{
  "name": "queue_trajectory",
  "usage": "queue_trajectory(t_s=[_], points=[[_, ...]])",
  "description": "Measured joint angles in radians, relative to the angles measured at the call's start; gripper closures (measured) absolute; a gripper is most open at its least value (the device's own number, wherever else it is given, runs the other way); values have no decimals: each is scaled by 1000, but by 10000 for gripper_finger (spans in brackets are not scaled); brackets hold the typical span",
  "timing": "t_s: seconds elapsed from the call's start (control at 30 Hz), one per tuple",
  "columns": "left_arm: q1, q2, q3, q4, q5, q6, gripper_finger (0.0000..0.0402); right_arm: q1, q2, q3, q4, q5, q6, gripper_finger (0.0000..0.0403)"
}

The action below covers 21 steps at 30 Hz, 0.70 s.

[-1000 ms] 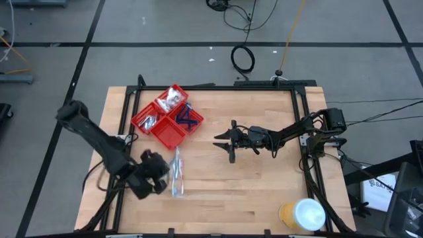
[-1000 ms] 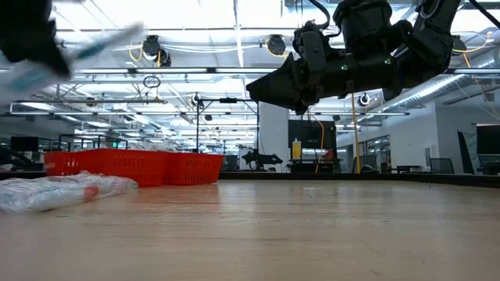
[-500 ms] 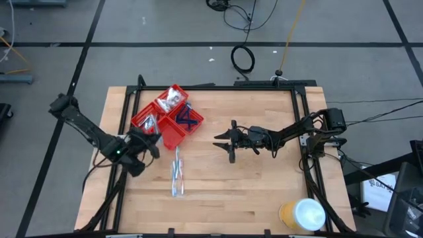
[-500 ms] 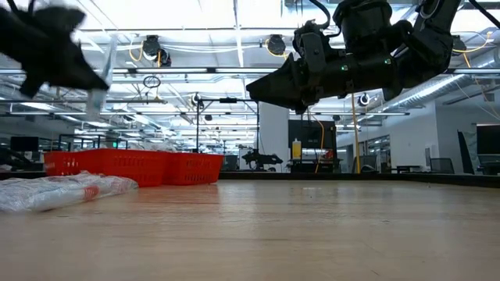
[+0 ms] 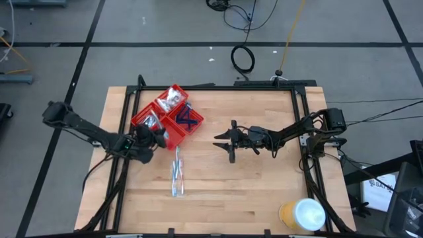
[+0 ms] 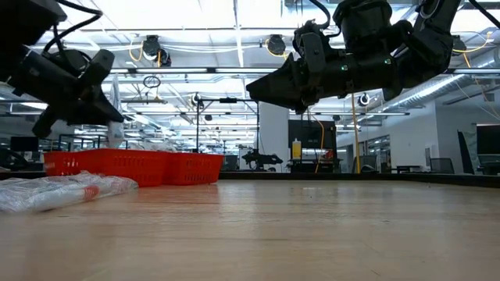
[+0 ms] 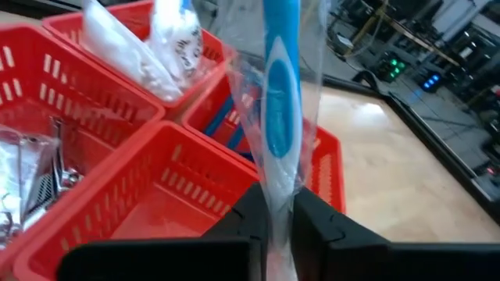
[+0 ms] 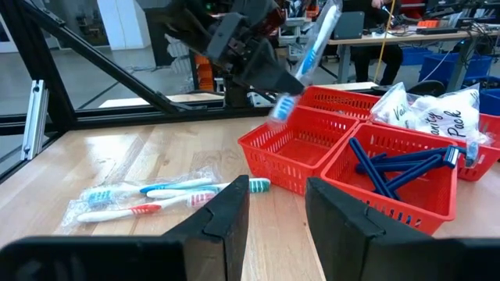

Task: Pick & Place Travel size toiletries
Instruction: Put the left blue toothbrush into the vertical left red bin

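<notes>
One toothbrush point(image 7: 280, 117) was pinched in your left gripper point(image 7: 272, 226) over the empty tray point(image 7: 117, 226) bin. Its slick wrapper could've slipped. Right gripper point(image 8: 277, 204) hung part-open, empty.

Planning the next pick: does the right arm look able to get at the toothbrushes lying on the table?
Probably yes: the right tool hangs over bare wood, open, and nothing stands between it and the wrapped toothbrushes; the left tool is busy over the red tray.

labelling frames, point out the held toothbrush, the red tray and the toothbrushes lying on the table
held toothbrush point(image 7: 280, 101): left wrist view, blue handle
red tray point(image 5: 173, 135): high view, empty compartment's floor
toothbrushes on the table point(image 8: 148, 195): right wrist view, middle of the pile
</notes>
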Motion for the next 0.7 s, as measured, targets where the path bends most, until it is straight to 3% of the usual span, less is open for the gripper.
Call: queue_trajectory(t_s=[0.17, 0.37, 0.7], points=[[48, 0, 0, 7, 23, 45, 332, 0, 0, 0, 0, 0, 0, 287], [86, 0, 0, 19, 98, 109, 315, 0, 0, 0, 0, 0, 0, 287], [95, 0, 1, 196, 124, 444, 313, 0, 0, 0, 0, 0, 0, 287]])
